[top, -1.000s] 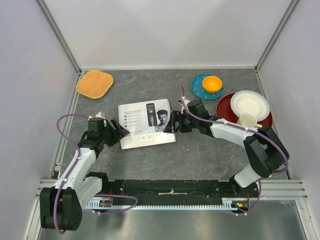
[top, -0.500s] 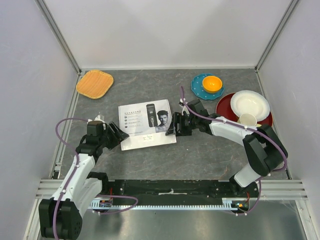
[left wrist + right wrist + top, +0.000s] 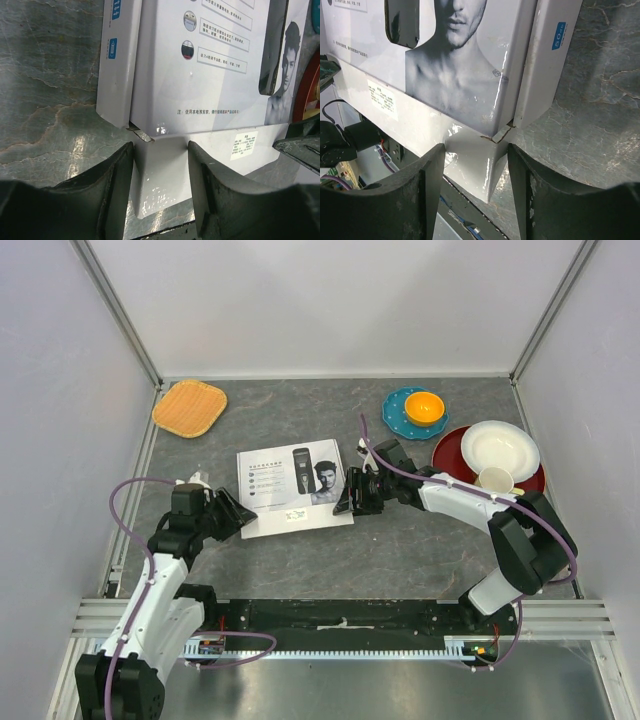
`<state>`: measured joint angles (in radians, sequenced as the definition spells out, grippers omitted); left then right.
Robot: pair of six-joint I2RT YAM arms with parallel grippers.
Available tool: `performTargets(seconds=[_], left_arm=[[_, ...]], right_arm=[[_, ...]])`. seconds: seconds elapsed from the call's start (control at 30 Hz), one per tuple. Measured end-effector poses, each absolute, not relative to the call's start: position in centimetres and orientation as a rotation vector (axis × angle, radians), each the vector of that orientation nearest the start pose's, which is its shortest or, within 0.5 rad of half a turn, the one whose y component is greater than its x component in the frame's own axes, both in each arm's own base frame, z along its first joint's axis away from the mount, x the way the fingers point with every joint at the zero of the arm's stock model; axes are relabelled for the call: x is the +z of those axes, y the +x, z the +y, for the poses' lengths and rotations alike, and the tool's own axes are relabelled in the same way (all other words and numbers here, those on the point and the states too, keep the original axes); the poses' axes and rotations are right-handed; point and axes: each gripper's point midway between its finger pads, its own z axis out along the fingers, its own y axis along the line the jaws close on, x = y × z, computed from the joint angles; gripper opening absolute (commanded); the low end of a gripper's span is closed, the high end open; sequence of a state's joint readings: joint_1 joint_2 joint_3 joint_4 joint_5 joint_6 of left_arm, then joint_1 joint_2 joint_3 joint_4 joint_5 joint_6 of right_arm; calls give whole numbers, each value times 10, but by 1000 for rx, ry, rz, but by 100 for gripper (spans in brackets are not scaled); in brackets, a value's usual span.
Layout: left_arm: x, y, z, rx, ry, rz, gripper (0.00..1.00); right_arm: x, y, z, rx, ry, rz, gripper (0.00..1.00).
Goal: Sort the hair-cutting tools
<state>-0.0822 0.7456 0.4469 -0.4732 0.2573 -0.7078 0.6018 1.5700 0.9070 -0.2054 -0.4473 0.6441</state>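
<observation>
The white box (image 3: 295, 490), printed with a man and a clipper, lies shut on the table. The clipper, comb guards, brush and cable do not show in any view. My left gripper (image 3: 238, 515) is open at the box's near left corner. In the left wrist view (image 3: 161, 167) its fingers straddle that corner of the box (image 3: 200, 75). My right gripper (image 3: 348, 498) is open at the near right corner. In the right wrist view (image 3: 476, 167) its fingers straddle that corner of the box (image 3: 460, 75).
An orange mat (image 3: 189, 406) lies at the back left. A teal plate (image 3: 398, 418) with an orange bowl (image 3: 424, 407) is at the back right. A red plate (image 3: 450, 448) holds a white bowl (image 3: 499, 448) and a cup (image 3: 495, 480) on the right.
The left gripper has drawn back a little toward the near left. The right gripper has shifted slightly toward the near side along the box's corner. The box's near side now shows a small label.
</observation>
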Motion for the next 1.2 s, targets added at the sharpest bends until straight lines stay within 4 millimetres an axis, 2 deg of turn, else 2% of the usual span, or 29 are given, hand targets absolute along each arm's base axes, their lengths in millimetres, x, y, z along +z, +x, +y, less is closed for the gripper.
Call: performTargets(seconds=[0.37,0.63,1.03,1.2], left_arm=[[91,218,-89,-680,-618,2341,56],[93,217,-88,-663,-625,2347,59],[91,216,-85,-640,-641,2367,60],[89,215,-84,-625,-644,2372,59]], right_arm=[[82,247,288,1035,-163,2636,59],[82,247,284,1001,-172,2635,63],[81,246,282,981,-174,2642,61],[80,247,282,977,-173,2642,56]])
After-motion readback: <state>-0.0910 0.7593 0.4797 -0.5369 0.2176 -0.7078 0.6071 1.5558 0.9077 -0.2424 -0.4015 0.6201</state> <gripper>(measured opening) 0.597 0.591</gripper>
